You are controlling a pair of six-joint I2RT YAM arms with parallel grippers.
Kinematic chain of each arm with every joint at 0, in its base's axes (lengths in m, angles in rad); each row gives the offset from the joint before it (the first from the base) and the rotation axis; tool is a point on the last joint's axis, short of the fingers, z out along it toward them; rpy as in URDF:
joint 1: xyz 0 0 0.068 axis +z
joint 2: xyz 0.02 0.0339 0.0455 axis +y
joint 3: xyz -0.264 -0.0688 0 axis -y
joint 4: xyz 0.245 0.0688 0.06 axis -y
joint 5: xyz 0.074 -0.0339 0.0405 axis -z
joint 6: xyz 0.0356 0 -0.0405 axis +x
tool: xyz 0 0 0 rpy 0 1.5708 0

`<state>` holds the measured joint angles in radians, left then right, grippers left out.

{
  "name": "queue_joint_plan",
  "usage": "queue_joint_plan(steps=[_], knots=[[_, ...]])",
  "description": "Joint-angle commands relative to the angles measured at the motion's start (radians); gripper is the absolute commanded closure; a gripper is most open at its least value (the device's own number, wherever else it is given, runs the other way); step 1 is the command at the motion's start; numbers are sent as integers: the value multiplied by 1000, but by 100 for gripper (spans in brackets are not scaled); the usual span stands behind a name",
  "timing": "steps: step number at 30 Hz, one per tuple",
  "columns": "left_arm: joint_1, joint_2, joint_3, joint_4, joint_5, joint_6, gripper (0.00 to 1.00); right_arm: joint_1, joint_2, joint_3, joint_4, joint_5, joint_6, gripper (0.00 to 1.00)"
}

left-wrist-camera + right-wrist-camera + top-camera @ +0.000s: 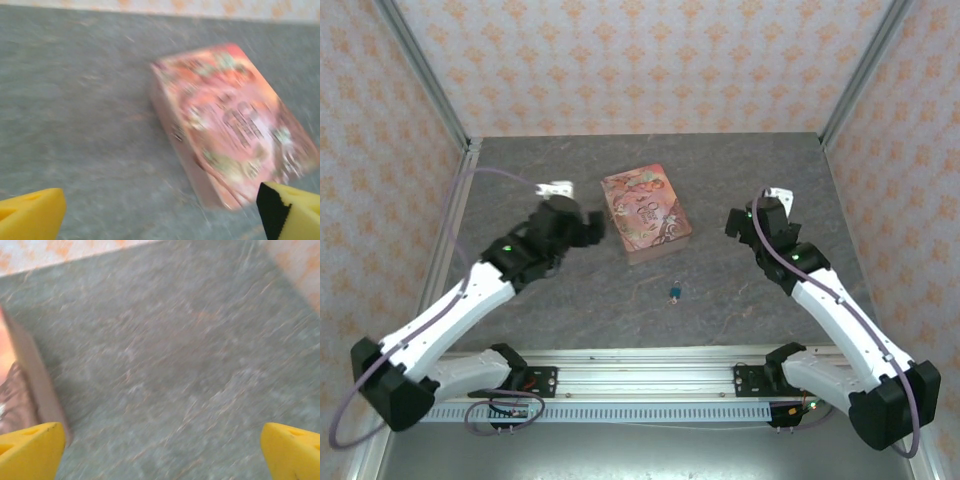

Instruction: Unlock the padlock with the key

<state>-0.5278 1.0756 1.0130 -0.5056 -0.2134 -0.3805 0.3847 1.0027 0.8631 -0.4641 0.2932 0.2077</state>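
- Top external view: the padlock (673, 293) lies on the grey table (610, 315), on the near side of the pink tin (645, 213) and apart from it. It sits roughly midway between the two arms and closer to their bases than either gripper.
- The left gripper (588, 228) hovers just left of the tin. In the left wrist view its yellow fingers (30, 212) stand wide apart with nothing between them, so it is released.
- The right gripper (732, 222) hangs to the right of the tin, its fingers (292, 447) likewise spread and empty.
- The padlock is tiny, with a teal body and a dark bit on it. Whether that bit is the shackle or a key is too small to tell.
- I'd judge it light, hard and smooth. It is likely to skid on the table if nudged and to twist out of a loose pinch.
- The best hold, to my eye, is across the flat sides of the teal body, leaving the dark metal part and the keyhole free for the other gripper.
- A key to match would be thin and fiddly, and would want a careful fingertip pinch.
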Motion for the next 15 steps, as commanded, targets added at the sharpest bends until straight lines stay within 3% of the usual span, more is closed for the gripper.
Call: queue_joint_plan(steps=[1, 5, 7, 11, 15], knots=[[209, -40, -73, 53, 128, 191, 0, -34, 14, -86, 200, 185, -133, 0], [425, -5, -210, 296, 236, 223, 0, -104, 58, -246, 500, 210, -175, 0], [483, 25, -302, 446, 263, 220, 0, -136, 83, -326, 645, 201, -183, 0], [508, 97, -462, 704, 277, 320, 0, -216, 173, -422, 850, 187, -144, 0], [508, 102, -561, 846, 110, 303, 0, -259, 249, -515, 1115, 158, -149, 0]])
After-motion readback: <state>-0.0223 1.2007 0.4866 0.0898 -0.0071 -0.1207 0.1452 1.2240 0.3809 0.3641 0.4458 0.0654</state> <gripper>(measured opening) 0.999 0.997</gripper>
